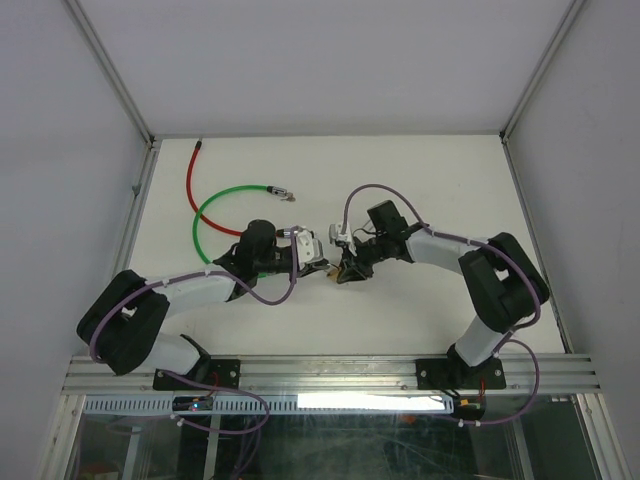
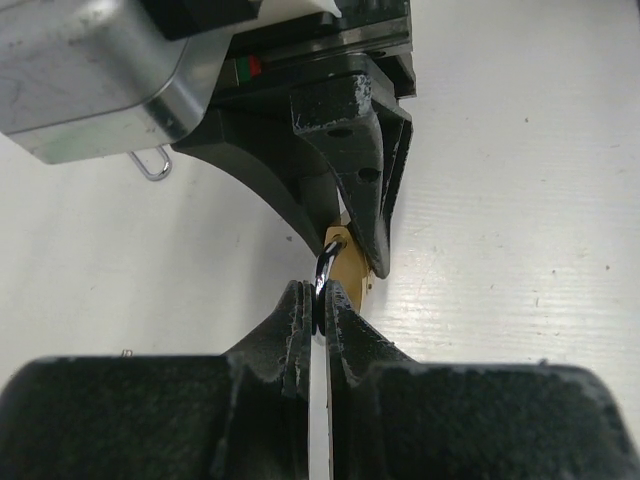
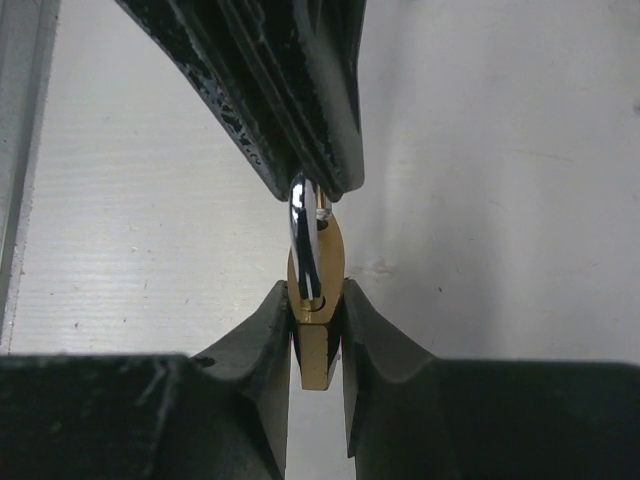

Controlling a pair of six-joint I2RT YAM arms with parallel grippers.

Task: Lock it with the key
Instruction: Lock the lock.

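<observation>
We're over a matte white table, faintly ribbed up close, boxed in by plain grey walls, with a ridged aluminium rail along the near edge where both arms are bolted. At the back left lie a thin red cable and a curling green cable with a metal tip, crossing each other and running under the left arm.

In the centre, the two arms meet nose to nose. Between them is the small brass padlock, a smooth, flat golden block held just above the table. The left gripper, scuffed black plastic, has its fingers pinched tight on the polished chrome shackle, a narrow bright loop. The right gripper comes in from the opposite side, its two curved black fingers clamped flat against the brass body, one on each face.
</observation>
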